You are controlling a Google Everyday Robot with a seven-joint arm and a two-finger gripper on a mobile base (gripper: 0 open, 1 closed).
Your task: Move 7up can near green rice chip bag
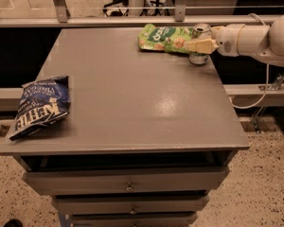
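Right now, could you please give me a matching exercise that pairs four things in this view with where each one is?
Things:
1. 7up can
2. green rice chip bag
3. Kettle chip bag
4. gripper

Places:
A. near the front left corner of the table
B. at the can, on an arm from the right
C. lying flat at the far edge
D. standing near the far right corner, just right of the green bag

Pairs: 1-D, 2-C, 3-A, 4-B.
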